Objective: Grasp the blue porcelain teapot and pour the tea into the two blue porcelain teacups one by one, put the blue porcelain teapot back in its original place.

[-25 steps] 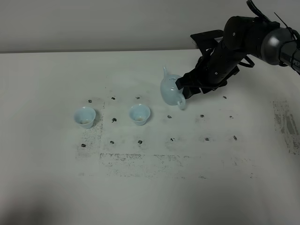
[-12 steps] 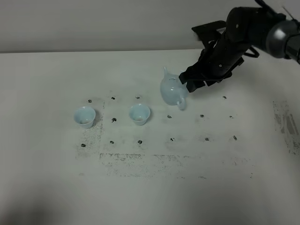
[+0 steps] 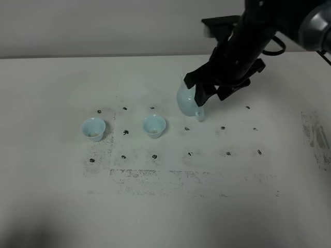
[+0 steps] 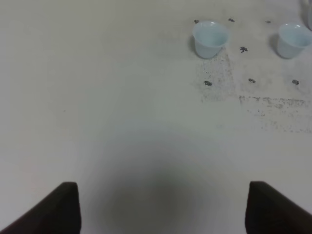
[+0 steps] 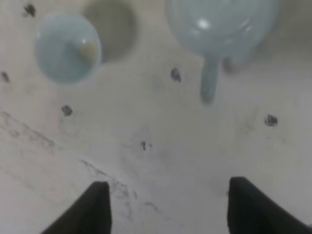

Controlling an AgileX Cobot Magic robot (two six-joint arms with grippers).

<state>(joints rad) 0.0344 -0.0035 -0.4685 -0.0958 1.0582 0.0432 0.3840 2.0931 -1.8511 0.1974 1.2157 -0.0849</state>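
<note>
The blue porcelain teapot stands on the table right of centre, partly hidden behind my right gripper. In the right wrist view the teapot and its loop handle lie beyond the open, empty right gripper, which is apart from the teapot. The two blue porcelain teacups stand upright to the teapot's left. The nearer cup has a small tan speck inside. The left wrist view shows both cups far from the open, empty left gripper.
The white table top carries a grid of small dark marks and scuffed patches. The right arm reaches in from the back right. The left arm is out of the exterior view.
My right arm has swung left and risen, so the gripper now hangs over the teapot's handle side. The teapot and the cups have not moved.
</note>
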